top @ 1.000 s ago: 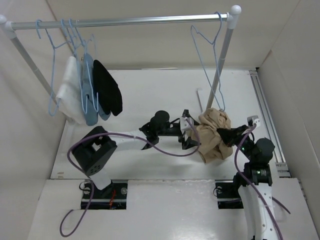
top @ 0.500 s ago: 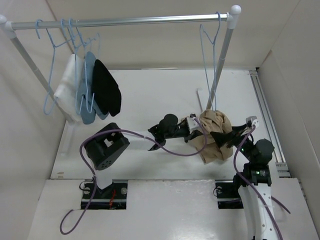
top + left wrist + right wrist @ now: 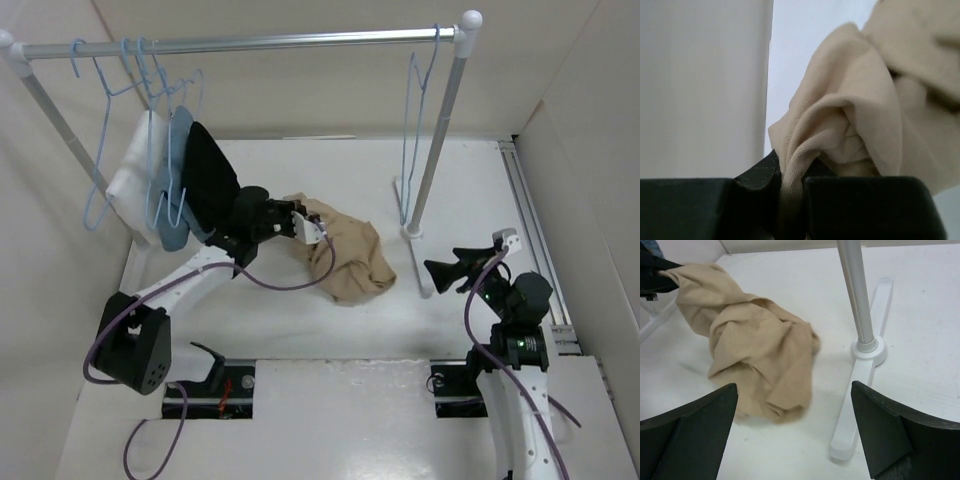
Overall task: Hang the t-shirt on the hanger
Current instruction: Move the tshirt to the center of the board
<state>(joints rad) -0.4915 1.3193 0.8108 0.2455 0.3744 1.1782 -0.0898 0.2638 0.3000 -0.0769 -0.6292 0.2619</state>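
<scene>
Pinching the t-shirt (image 3: 346,263), left end effector (image 3: 790,186) clamps tight; right end effector (image 3: 794,390) gapes wide.

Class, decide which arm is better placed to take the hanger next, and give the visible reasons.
Right. The right gripper is open and empty, nearer the hanger on the rail; the left gripper is shut on the t-shirt, farther away.

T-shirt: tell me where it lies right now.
In the top view the t-shirt lies crumpled on the table near the middle, one edge pinched in the left gripper, left of the rack's post base.
</scene>
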